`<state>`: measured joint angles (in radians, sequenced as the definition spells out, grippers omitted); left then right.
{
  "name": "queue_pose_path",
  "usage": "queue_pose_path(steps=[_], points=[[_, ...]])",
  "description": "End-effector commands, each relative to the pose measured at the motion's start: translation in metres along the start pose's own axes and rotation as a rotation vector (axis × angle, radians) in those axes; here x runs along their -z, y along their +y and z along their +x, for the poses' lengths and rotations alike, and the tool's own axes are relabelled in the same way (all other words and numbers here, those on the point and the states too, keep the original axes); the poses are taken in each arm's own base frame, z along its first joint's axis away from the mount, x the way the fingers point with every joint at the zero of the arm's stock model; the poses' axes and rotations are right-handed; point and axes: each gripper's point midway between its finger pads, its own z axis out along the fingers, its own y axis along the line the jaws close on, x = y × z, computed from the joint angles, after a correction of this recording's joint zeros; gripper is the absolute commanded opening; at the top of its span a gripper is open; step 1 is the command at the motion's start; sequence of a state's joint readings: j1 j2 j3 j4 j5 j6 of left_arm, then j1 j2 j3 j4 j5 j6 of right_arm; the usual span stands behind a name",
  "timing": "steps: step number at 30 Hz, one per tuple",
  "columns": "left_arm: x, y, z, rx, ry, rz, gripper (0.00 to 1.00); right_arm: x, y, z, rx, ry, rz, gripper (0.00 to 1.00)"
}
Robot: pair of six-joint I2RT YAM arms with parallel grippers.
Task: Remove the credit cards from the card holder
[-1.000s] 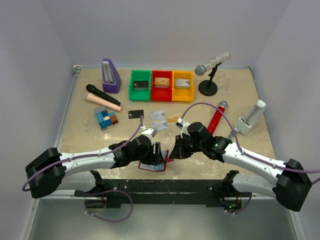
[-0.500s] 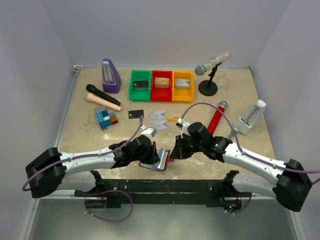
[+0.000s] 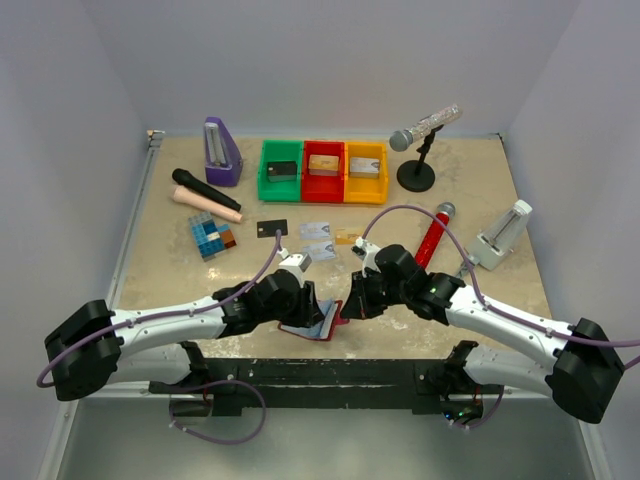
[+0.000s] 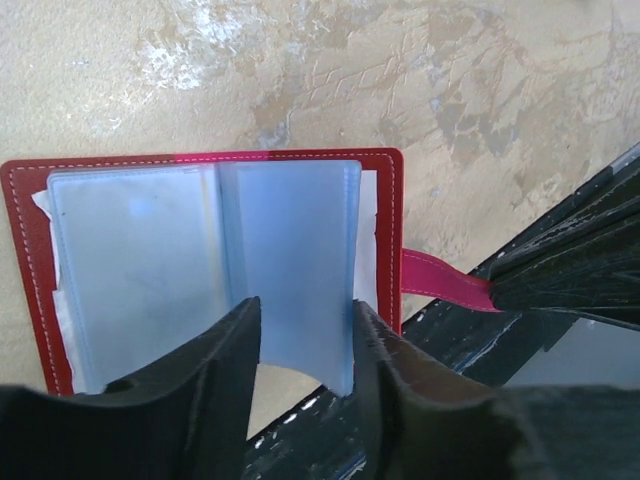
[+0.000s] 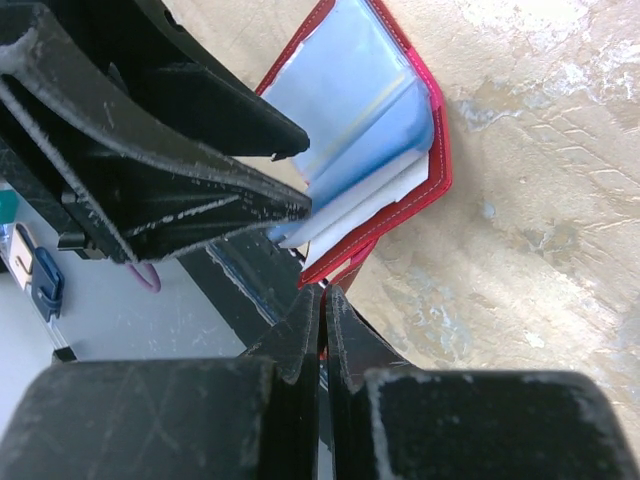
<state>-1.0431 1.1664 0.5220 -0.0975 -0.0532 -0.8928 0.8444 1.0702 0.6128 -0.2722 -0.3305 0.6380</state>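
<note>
— Item one, location?
— Card holder (image 3: 305, 328), dark red. Lying open, inner side up, at the near edge of the table (image 3: 470, 200), between the two grippers.

— Long axis and heading?
— Opened out, longest from side to side, roughly along the table's near edge. Fold line crosswise to that, near to far. Snap tab (image 4: 445, 285) projecting from the right-hand end, pointing at the right arm.

— Right gripper?
— Right gripper (image 5: 322, 295): closed tight on the snap tab, anchoring that end of the card holder. Nothing else held.

— Left gripper?
— Left gripper (image 4: 305, 310): fingers partly apart, poised over the near long edge, straddling the lower edge of the right-hand pocket leaf (image 4: 290, 230). Leaf lying just beyond the fingertips, toward the far side. Actual contact with the leaf: cannot tell.

— Nearer arm for the pockets?
— Left, by judgement, with the right occupied at the tab.

— Contents?
— No card visible through the pale bluish pockets in either wrist view. Credit cards (image 3: 315, 230): four, flat on the table beyond the card holder, apart from it. One black, two silvery, one gold.

— Status?
— Probably emptied. Next move, by judgement, turning the leaf about the fold line to check behind.
</note>
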Motion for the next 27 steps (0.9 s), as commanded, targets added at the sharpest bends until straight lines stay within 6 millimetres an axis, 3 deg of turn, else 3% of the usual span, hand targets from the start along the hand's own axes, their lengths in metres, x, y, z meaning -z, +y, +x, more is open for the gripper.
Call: queue_pose_path(steps=[1, 7, 13, 15, 16, 27], points=[[0.007, -0.020, -0.010, -0.023, -0.022, 0.077, 0.52, 0.002, 0.002, -0.005, 0.033, -0.024, 0.000, 0.00], [0.022, -0.005, -0.013, 0.032, -0.086, 0.047, 0.64, -0.001, -0.009, -0.002, 0.017, -0.026, 0.043, 0.00], [0.028, 0.033, -0.002, 0.096, -0.127, -0.031, 0.73, -0.007, -0.020, 0.003, 0.006, -0.011, 0.084, 0.00], [0.027, 0.043, 0.003, 0.107, -0.116, -0.071, 0.97, -0.010, -0.024, 0.006, -0.001, -0.004, 0.090, 0.00], [0.027, 0.047, 0.006, 0.108, -0.107, -0.087, 1.00, -0.011, -0.025, 0.006, -0.005, -0.002, 0.091, 0.00], [0.022, 0.050, 0.009, 0.089, -0.101, -0.094, 0.97, -0.016, -0.028, 0.010, -0.014, 0.012, 0.092, 0.00]])
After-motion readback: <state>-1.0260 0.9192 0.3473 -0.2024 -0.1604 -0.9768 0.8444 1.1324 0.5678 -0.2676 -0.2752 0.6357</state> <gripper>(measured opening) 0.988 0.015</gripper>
